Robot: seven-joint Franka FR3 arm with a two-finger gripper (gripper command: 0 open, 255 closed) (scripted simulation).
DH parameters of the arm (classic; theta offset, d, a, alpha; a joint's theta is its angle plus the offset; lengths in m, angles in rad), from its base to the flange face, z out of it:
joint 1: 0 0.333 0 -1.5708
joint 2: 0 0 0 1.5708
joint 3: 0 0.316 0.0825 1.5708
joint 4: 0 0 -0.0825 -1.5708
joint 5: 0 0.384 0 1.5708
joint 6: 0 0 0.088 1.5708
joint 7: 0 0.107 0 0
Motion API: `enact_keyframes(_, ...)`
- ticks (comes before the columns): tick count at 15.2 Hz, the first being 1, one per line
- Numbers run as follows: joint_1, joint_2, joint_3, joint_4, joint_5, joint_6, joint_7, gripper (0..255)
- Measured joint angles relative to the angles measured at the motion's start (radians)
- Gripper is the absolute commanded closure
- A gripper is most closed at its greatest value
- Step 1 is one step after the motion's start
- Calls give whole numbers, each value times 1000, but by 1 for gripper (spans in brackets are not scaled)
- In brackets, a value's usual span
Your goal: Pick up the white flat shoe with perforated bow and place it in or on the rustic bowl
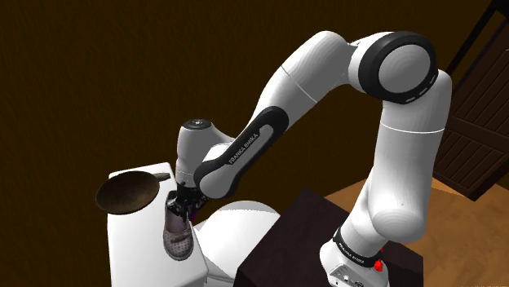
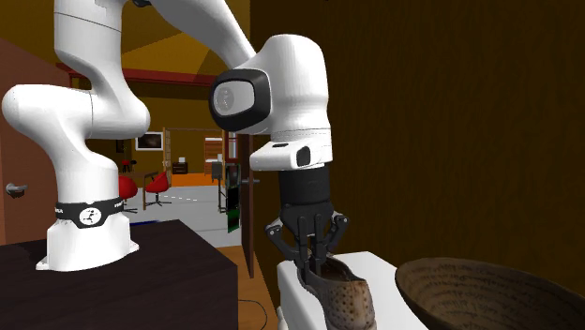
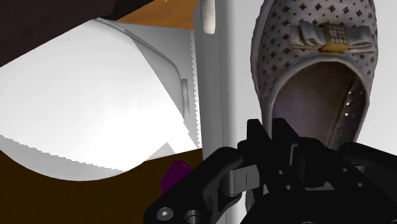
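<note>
The flat shoe (image 1: pixel 178 235) is pale with dark perforations and a small bow on its toe (image 3: pixel 327 36). It lies on a white surface (image 1: pixel 134 249), its toe pointing away from the gripper. My black gripper (image 1: pixel 186 208) comes down on the shoe's heel end, and its fingers (image 2: pixel 314 255) are close together, clasping the heel rim (image 3: pixel 280 121). Whether the shoe (image 2: pixel 342 295) has left the surface I cannot tell. The rustic bowl (image 1: pixel 126 194), dark brown and rough, stands right beside the shoe on the same surface, at the shoulder view's left, and its rim (image 2: pixel 487 281) is at the second exterior view's lower right.
The dark box stand (image 1: pixel 302 232) carries the arm's base (image 2: pixel 89 239) close to the white surface. A rounded white fixture (image 3: pixel 83 108) lies below and beside it. A dark wall rises behind, and a wooden door (image 1: pixel 477 122) stands at the shoulder view's right.
</note>
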Motion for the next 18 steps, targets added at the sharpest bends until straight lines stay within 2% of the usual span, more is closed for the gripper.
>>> enact_keyframes(5,-6,-24,8,-1,12,-23,-7,255)
enact_keyframes(18,-31,-171,38,22,88,-185,-53,255)
